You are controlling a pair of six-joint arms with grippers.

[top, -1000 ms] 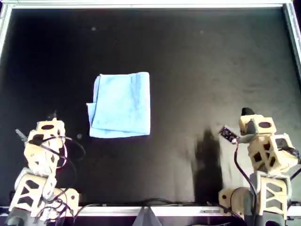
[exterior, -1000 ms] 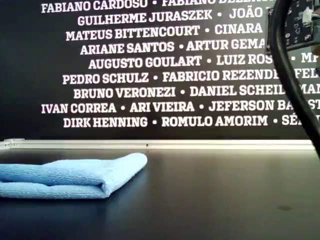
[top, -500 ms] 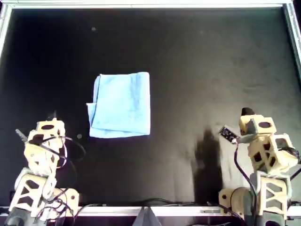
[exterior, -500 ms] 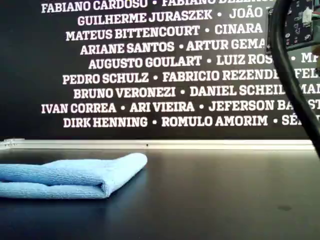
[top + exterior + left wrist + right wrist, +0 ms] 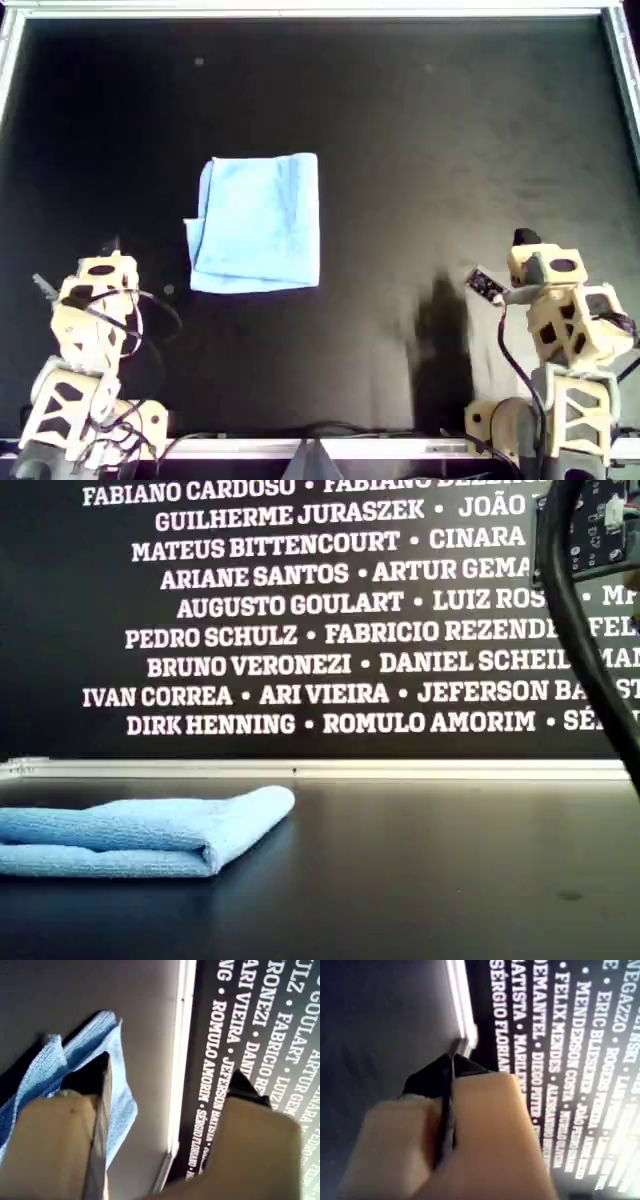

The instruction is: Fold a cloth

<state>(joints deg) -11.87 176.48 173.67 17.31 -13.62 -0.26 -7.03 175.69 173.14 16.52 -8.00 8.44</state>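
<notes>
While lying already folded on the black matte worktop, well apart from both arms, the thin light blue ribbed cloth risking springing open at its loose bulging edge. Left fingers spread and empty; right fingers pressed together, gripping nothing.

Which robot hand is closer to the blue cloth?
The left gripper. It sits open near the cloth's lower-left corner in the overhead view. The right gripper is shut and far off toward that view's lower right.
</notes>
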